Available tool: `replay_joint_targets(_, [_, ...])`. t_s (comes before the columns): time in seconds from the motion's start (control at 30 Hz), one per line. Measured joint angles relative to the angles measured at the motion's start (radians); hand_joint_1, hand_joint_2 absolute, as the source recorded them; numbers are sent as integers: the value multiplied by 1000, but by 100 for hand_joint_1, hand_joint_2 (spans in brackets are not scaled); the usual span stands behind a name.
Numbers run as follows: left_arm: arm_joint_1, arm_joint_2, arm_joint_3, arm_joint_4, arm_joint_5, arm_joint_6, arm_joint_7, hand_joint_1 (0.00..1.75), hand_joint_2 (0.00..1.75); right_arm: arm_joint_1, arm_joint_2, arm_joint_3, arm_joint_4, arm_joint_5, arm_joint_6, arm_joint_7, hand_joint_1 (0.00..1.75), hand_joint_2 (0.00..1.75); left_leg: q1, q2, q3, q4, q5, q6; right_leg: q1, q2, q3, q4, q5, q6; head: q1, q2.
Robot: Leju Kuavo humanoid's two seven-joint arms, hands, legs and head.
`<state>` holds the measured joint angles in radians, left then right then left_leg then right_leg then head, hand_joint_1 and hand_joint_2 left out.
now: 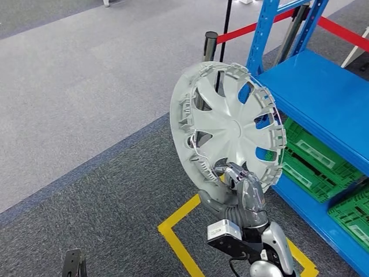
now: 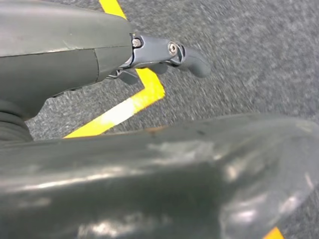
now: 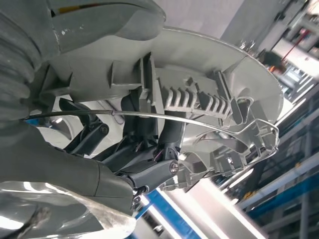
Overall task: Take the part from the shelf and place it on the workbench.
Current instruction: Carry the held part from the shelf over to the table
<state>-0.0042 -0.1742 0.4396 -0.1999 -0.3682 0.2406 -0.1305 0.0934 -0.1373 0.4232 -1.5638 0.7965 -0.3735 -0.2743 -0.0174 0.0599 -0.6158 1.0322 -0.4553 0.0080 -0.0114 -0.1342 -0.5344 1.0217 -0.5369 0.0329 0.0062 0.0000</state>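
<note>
Silver-grey plastic, the hubcap (image 1: 226,124) stands nearly upright in the air beside the blue shelf (image 1: 322,98), and my right hand (image 1: 244,190) grips its lower rim. My left hand (image 2: 165,52) hangs over grey carpet (image 2: 244,59) and yellow floor tape (image 2: 124,107), fingers loosely apart, holding nothing.

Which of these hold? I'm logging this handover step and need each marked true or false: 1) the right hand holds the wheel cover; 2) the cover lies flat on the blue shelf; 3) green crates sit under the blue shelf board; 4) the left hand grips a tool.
1) True: the right hand grips the silver wheel cover at its lower rim.
2) False: the cover is held up on edge in the air, beside the blue shelf, not resting on it.
3) True: green crates sit on the lower level.
4) False: the left hand holds nothing, hanging over grey carpet and yellow floor tape.
</note>
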Motion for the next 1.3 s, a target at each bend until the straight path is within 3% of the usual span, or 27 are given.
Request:
replay_joint_targets(0.03, [3, -1, 0, 0, -2, 0, 0, 0, 0, -1, 0, 1, 0, 0, 0, 0, 175, 175, 1, -13, 1, -5, 3, 5, -2, 3, 0, 2, -6, 6, 1, 0])
replay_joint_targets(0.1, [4, -3, 2, 0, -8, 0, 0, 0, 0, -1, -1, 2, 0, -1, 1, -1, 175, 175, 7, -37, 6, -16, 9, 17, -5, 53, -23, 50, -39, 12, 6, 0])
replay_joint_targets(0.17, [0, -5, 2, 0, -16, -3, 1, 0, 0, 1, -3, 4, 2, -1, 7, -3, 175, 175, 10, -63, 6, -19, 11, 23, -6, 115, -89, 175, -94, 11, 12, 0])
replay_joint_targets(0.23, [-1, -7, 3, 0, -21, -7, 3, 0, 0, 3, -6, 6, 6, -1, 15, -6, 175, 175, 9, -93, 7, -18, 11, 25, -6, 131, -151, 274, -112, 11, 15, 0])
replay_joint_targets(0.27, [-1, -8, 3, 0, -23, -7, 4, 0, 0, 2, -7, 8, 8, -1, 19, -8, 175, 175, 9, -108, 7, -17, 10, 25, -6, 133, -160, 274, -93, 11, 15, 0])
replay_joint_targets(0.3, [-1, -8, 3, 0, -23, -7, 5, 0, 0, 2, -8, 9, 9, -2, 23, -10, 175, 175, 10, -124, 7, -15, 9, 24, -7, 137, -149, 235, -57, 10, 15, 0])
replay_joint_targets(0.37, [-2, -8, 5, 0, -24, -7, 6, 0, 0, -2, -11, 12, 11, -9, 36, -20, 175, 175, 11, -153, 5, -6, 5, 18, -14, 174, -98, 105, 13, 11, 15, 0])
replay_joint_targets(0.43, [-4, -7, 8, 0, -26, -6, 9, 0, 0, -6, -15, 16, 15, -21, 51, -38, 175, 175, 13, -178, -4, 3, 4, 9, -18, 211, -61, 29, 34, 9, 14, 0])
replay_joint_targets(0.5, [-2, -5, 10, 0, -29, -6, 14, 0, 0, -11, -19, 21, 17, -31, 63, -52, 175, 175, 17, -201, -11, 3, 9, -1, -15, 203, -53, 24, 31, 2, 13, 0])
replay_joint_targets(0.53, [-1, -4, 12, 0, -31, -6, 18, 0, 0, -15, -21, 23, 17, -34, 66, -57, 175, 175, 18, -197, -14, 7, 7, -6, -14, 191, -50, 21, 32, -2, 13, 0])
replay_joint_targets(0.6, [-2, -2, 13, 0, -33, -6, 23, 0, 0, -20, -22, 27, 16, -39, 72, -61, 175, 175, 16, -150, -34, 52, -19, -16, -14, 164, -43, 16, 33, -13, 7, 0])
replay_joint_targets(0.67, [-7, -2, 14, 0, -36, -5, 24, 0, 0, -21, -25, 28, 16, -42, 74, -66, 175, 175, 16, -92, -88, 168, -76, -24, -10, 133, -37, 14, 29, -22, 1, 0])
replay_joint_targets(0.73, [-9, -2, 14, 0, -39, -5, 24, 0, 0, -22, -28, 29, 16, -43, 76, -70, 175, 175, 20, -74, -138, 275, -112, -26, -7, 103, -34, 14, 25, -27, 1, 0])
replay_joint_targets(0.77, [-8, -2, 14, 0, -40, -5, 24, 0, 0, -23, -28, 30, 16, -43, 77, -72, 175, 175, 20, -72, -141, 283, -105, -25, -6, 89, -31, 14, 23, -27, 1, 0])
replay_joint_targets(0.8, [-8, -1, 14, 0, -42, -4, 23, 0, 0, -24, -28, 31, 16, -44, 78, -73, 175, 175, 20, -69, -125, 252, -81, -22, -5, 76, -28, 14, 20, -27, 1, 0])
replay_joint_targets(0.83, [-8, 0, 14, 0, -43, -4, 23, 0, 0, -24, -28, 33, 16, -46, 80, -74, 175, 175, 17, -56, -91, 188, -45, -16, -5, 63, -24, 14, 17, -26, 1, 0])
replay_joint_targets(0.87, [-9, 2, 14, 0, -45, -3, 22, 0, 0, -25, -28, 35, 16, -48, 82, -76, 175, 175, 11, -32, -55, 119, -19, -10, -3, 51, -19, 13, 14, -24, 1, 0])
replay_joint_targets(0.93, [-12, 5, 14, 0, -49, -2, 20, 0, 0, -27, -28, 38, 17, -51, 84, -77, 175, 175, -4, 8, -8, 22, 5, 1, 1, 28, -14, 13, 7, -17, 2, 0])
replay_joint_targets(0.97, [-13, 6, 14, 0, -50, -2, 19, 0, 0, -29, -29, 40, 17, -51, 85, -78, 175, 175, -9, 13, -4, 10, 0, 4, 3, 17, -12, 11, 5, -13, 2, 0])
replay_joint_targets(1.03, [-10, 8, 14, 0, -51, -1, 19, 0, 0, -36, -29, 45, 17, -51, 85, -79, 175, 175, -8, -9, -3, -2, 3, 12, 3, 0, -9, 7, 0, -2, 2, 0])
replay_joint_targets(1.07, [-8, 9, 14, 0, -51, 0, 19, 0, 0, -39, -29, 47, 17, -51, 85, -79, 175, 175, -5, -21, 2, -9, 6, 17, 2, 15, -11, 12, -8, 2, 2, 0])
replay_joint_targets(1.13, [-10, 10, 16, 0, -51, 2, 19, 0, 0, -41, -30, 50, 17, -51, 85, -81, 175, 175, 3, -46, 10, -20, 11, 28, -2, 76, -43, 79, -48, 8, 6, 0])
replay_joint_targets(1.17, [-13, 11, 17, 0, -52, 3, 19, 0, 0, -40, -31, 51, 18, -51, 85, -83, 175, 175, 4, -59, 10, -20, 11, 31, -2, 107, -74, 141, -75, 8, 8, 0])
replay_joint_targets(1.23, [-16, 10, 19, 0, -54, 3, 19, 0, 0, -38, -33, 54, 19, -52, 83, -89, 175, 175, 5, -88, 11, -19, 10, 34, -1, 130, -143, 257, -110, 10, 11, 0])
replay_joint_targets(1.27, [-16, 10, 20, 0, -56, 5, 19, 0, 0, -38, -34, 55, 20, -52, 83, -92, 175, 175, 5, -103, 12, -19, 9, 34, -1, 132, -161, 274, -101, 11, 11, 0])
replay_joint_targets(1.3, [-15, 10, 21, 0, -58, 9, 18, 0, 0, -38, -34, 56, 20, -52, 82, -94, 175, 175, 6, -119, 13, -18, 8, 33, -2, 134, -161, 254, -73, 11, 11, 0])
